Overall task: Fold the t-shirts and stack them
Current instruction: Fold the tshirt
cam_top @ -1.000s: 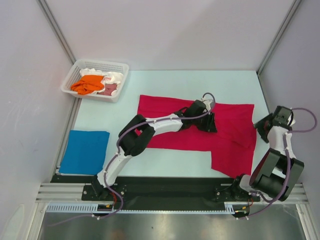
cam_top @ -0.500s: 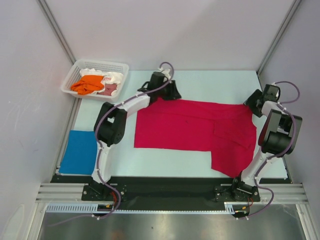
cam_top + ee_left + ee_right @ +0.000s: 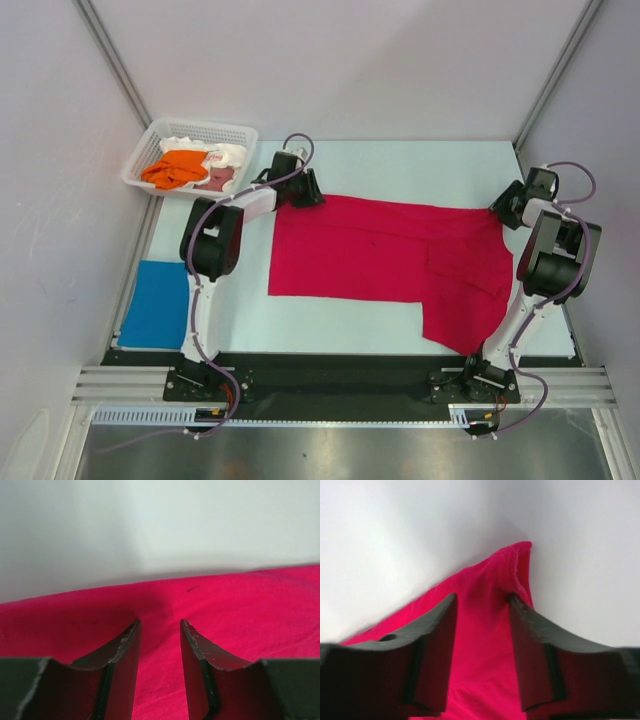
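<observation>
A large crimson-red t-shirt [image 3: 390, 250] lies spread flat on the table, with a flap hanging toward the near right. My left gripper [image 3: 307, 191] is at its far-left corner; in the left wrist view its jaws [image 3: 159, 622] stand open, low over the red cloth [image 3: 240, 605]. My right gripper [image 3: 499, 212] is at the far-right corner, where its open jaws [image 3: 482, 597] straddle the shirt's pointed tip [image 3: 510, 562]. A folded blue t-shirt [image 3: 160, 305] lies near the left. Orange [image 3: 175, 168], dusty-pink [image 3: 218, 178] and white [image 3: 230, 153] shirts sit bunched in the basket.
The white lattice basket [image 3: 205, 126] stands at the far left corner of the table. Grey walls and metal posts close in the left, back and right sides. The arm bases sit on a black rail along the near edge.
My left arm swung from the shirt's middle to its far-left corner, and the cloth lies much as it did before. My right gripper moved down and across to the far-right corner and its jaws narrowed.
</observation>
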Available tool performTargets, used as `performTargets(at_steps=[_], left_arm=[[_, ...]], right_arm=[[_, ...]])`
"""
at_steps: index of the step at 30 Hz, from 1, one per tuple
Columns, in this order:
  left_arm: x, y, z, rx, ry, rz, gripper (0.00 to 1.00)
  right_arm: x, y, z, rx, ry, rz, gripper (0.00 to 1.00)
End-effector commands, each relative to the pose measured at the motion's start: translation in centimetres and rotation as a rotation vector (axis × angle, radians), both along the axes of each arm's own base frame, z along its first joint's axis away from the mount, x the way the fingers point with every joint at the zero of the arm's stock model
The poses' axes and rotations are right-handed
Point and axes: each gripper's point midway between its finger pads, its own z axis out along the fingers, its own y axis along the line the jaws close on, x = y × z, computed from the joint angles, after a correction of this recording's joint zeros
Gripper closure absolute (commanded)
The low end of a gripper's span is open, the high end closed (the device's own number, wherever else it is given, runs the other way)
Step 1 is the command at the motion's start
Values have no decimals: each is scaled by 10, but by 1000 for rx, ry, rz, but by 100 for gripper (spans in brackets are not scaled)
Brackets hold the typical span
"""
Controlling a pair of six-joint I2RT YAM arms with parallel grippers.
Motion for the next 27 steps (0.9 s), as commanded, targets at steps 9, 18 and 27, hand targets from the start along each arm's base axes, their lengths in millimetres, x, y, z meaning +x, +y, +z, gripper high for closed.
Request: performTargets(at_steps=[9, 18, 27], left_arm=[[3, 21, 4, 1, -13, 82, 59], [3, 41, -6, -11, 23, 139, 60], [2, 48, -13, -6, 40, 161, 60]], right_arm=[[9, -36, 14, -104, 23, -82, 37], [26, -25, 5, -44, 16, -30, 51], [27, -52, -4, -47, 27, -133, 87]])
